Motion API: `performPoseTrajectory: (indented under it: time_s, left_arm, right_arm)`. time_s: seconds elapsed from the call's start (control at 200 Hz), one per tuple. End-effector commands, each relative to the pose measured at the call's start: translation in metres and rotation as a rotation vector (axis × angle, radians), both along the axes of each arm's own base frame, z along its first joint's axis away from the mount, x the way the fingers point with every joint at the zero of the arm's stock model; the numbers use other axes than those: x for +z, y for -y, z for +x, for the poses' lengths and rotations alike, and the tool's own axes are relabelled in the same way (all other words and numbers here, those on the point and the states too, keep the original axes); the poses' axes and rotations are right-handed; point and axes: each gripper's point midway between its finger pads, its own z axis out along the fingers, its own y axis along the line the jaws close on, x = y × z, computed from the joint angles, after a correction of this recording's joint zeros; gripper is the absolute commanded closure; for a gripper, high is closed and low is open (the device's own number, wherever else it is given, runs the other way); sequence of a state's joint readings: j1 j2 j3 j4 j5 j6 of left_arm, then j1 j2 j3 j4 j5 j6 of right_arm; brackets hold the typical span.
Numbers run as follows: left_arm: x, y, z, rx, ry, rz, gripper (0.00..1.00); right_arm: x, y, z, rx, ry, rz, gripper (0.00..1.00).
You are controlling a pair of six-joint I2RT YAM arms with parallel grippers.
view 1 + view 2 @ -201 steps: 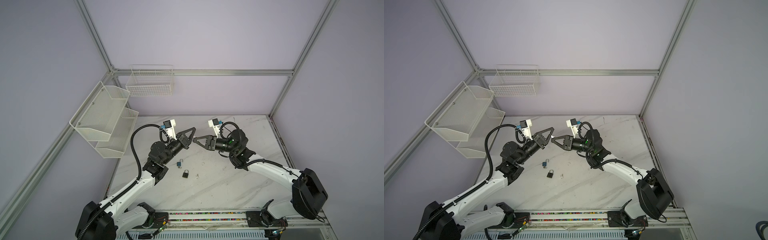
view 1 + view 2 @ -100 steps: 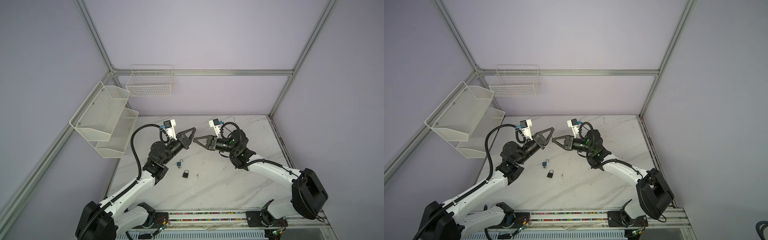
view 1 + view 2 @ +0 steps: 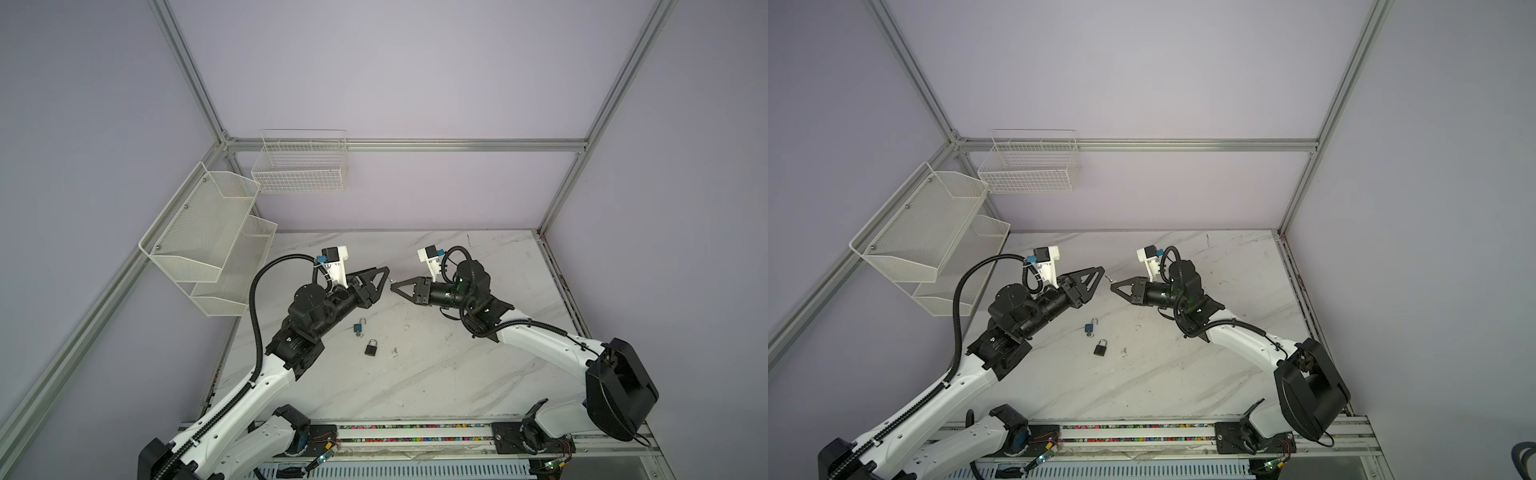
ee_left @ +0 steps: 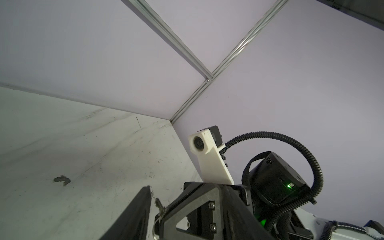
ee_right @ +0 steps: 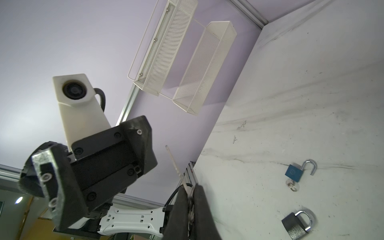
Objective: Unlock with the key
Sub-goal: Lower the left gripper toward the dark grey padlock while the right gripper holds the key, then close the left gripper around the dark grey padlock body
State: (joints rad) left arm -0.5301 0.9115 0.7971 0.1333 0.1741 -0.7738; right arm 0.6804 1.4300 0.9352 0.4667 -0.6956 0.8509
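My right gripper (image 5: pixel 190 188) is shut on a small silver key (image 5: pixel 176 164), whose blade sticks out past the fingertips. In both top views it hovers mid-table (image 3: pixel 394 286), tip to tip with my left gripper (image 3: pixel 384 274). The left gripper is open: one of its fingers (image 4: pixel 135 214) stands just beside the key (image 4: pixel 159 204) without touching it, and the other finger stands well apart from the first. On the marble table (image 3: pixel 457 374) below lie a dark padlock (image 3: pixel 371 347) with its shackle shut and a blue padlock (image 3: pixel 360 326) with its shackle open and a key in it.
White mesh shelves (image 3: pixel 208 232) hang on the left wall and a wire basket (image 3: pixel 301 166) on the back wall. A small loose bit (image 3: pixel 394 352) lies right of the dark padlock. The arms' base rail (image 3: pixel 415 432) runs along the table's front edge.
The left gripper's jaws have come apart from the key, while the right gripper stays shut on it. The left arm has drawn back, and the right arm has moved a little.
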Motion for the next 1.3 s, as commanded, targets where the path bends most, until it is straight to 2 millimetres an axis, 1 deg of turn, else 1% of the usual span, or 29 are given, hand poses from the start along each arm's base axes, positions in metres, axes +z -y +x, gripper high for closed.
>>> performPoseTrajectory:
  time_s: [0.0,0.055,0.08,0.09,0.11,0.22,0.465,0.66,0.75,0.915,1.02,1.18,1.295]
  left_arm:
    - [0.023,-0.022,-0.008,0.080,-0.007,0.084,0.39]
    - [0.010,-0.028,-0.010,0.106,-0.064,0.118,0.37]
    - [0.001,-0.031,-0.011,0.116,-0.098,0.137,0.37]
    - [-0.001,-0.032,-0.011,0.119,-0.109,0.141,0.37]
    - [-0.009,-0.034,-0.012,0.126,-0.137,0.155,0.36]
    - [-0.046,-0.042,-0.018,0.148,-0.292,0.226,0.34]
    - [-0.117,-0.043,-0.034,0.143,-0.540,0.319,0.30]
    - [-0.172,-0.046,-0.050,0.165,-0.693,0.427,0.28]
    - [-0.189,-0.044,-0.054,0.170,-0.729,0.471,0.28]
    - [-0.212,-0.035,-0.055,0.164,-0.773,0.564,0.28]
    - [-0.223,-0.031,-0.051,0.175,-0.782,0.626,0.28]
    - [-0.246,-0.025,-0.045,0.177,-0.814,0.727,0.28]
    - [-0.258,-0.019,-0.038,0.171,-0.815,0.802,0.28]
  right_arm:
    - [-0.012,0.012,-0.005,-0.023,-0.005,-0.058,1.00]
    - [-0.024,0.014,-0.005,-0.033,-0.031,-0.087,1.00]
    - [-0.030,0.015,-0.006,-0.035,-0.043,-0.099,1.00]
    - [-0.024,0.017,-0.008,-0.037,-0.030,-0.091,1.00]
    - [-0.025,0.019,-0.010,-0.038,-0.029,-0.095,1.00]
    - [-0.043,0.025,-0.014,-0.051,-0.053,-0.144,1.00]
    - [-0.079,0.037,-0.021,-0.066,-0.092,-0.246,1.00]
    - [-0.114,0.049,-0.030,-0.073,-0.149,-0.323,1.00]
    - [-0.126,0.053,-0.035,-0.076,-0.169,-0.342,1.00]
    - [-0.137,0.055,-0.038,-0.075,-0.197,-0.353,1.00]
    - [-0.147,0.056,-0.037,-0.083,-0.211,-0.371,1.00]
    - [-0.162,0.058,-0.035,-0.092,-0.231,-0.403,1.00]
    - [-0.162,0.060,-0.031,-0.104,-0.226,-0.407,1.00]
